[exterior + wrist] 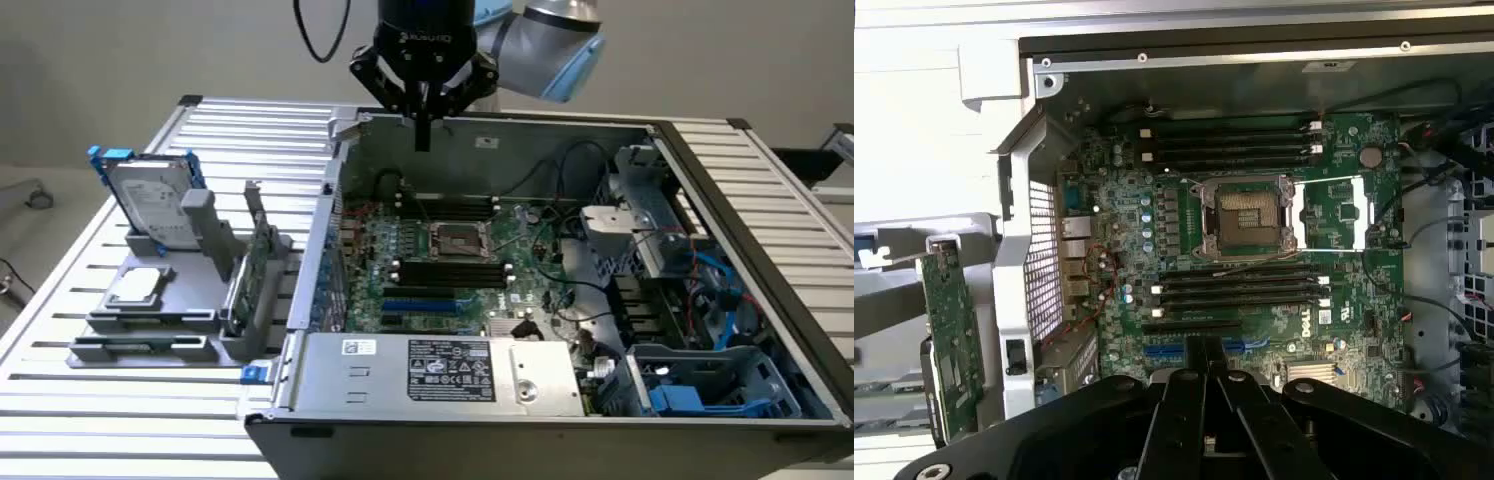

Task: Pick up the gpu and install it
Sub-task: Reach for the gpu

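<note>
While apart, one gpu; one pincer

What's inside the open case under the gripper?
The motherboard with a CPU socket and black memory slots. The power supply covers its near edge in the exterior view. The gpu stands outside.

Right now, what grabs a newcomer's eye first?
The open computer case with its green motherboard sits mid-table. The gripper hovers shut and empty over the motherboard, while the gpu stands in a gray holder on the exterior view's left.
</note>
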You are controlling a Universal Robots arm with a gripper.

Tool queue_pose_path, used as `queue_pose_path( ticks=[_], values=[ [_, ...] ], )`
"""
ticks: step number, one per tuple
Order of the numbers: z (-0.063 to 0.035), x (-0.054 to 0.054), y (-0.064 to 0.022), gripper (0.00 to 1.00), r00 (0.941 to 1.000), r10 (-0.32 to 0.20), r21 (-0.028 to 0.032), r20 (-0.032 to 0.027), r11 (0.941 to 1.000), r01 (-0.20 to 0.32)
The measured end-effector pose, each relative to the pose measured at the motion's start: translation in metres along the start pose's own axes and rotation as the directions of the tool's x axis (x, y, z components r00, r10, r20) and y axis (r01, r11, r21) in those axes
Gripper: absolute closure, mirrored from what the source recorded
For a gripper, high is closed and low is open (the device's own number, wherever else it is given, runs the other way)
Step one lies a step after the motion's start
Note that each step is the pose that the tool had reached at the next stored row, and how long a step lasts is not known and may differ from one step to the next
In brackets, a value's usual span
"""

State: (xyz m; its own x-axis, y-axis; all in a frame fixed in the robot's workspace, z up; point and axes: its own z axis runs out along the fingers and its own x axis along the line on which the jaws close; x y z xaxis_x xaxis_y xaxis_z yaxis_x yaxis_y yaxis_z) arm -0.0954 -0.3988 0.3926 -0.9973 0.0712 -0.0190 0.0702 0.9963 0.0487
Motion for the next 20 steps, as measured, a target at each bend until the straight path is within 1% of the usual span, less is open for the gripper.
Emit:
queue_pose_path(
  ticks=[8,9,10,11,20],
  values=[
    [0.0,-0.001,0.0001,0.89,1.0,0.0,0.0,-0.0001,1.0,0.0],
    [0.0,0.0,0.0,0.89,1.0,0.0,0.0001,-0.0012,1.0,0.0],
    [0.0,0.004,-0.0002,0.89,1.0,0.0,0.0005,-0.0051,1.0,0.0],
    [0.0002,0.008,-0.0006,0.89,1.0,0.0,0.0005,-0.0057,1.0,0.0],
    [0.0044,0.049,-0.0037,0.89,1.0,0.0,0.0004,-0.0061,1.0,0.0]
  ],
)
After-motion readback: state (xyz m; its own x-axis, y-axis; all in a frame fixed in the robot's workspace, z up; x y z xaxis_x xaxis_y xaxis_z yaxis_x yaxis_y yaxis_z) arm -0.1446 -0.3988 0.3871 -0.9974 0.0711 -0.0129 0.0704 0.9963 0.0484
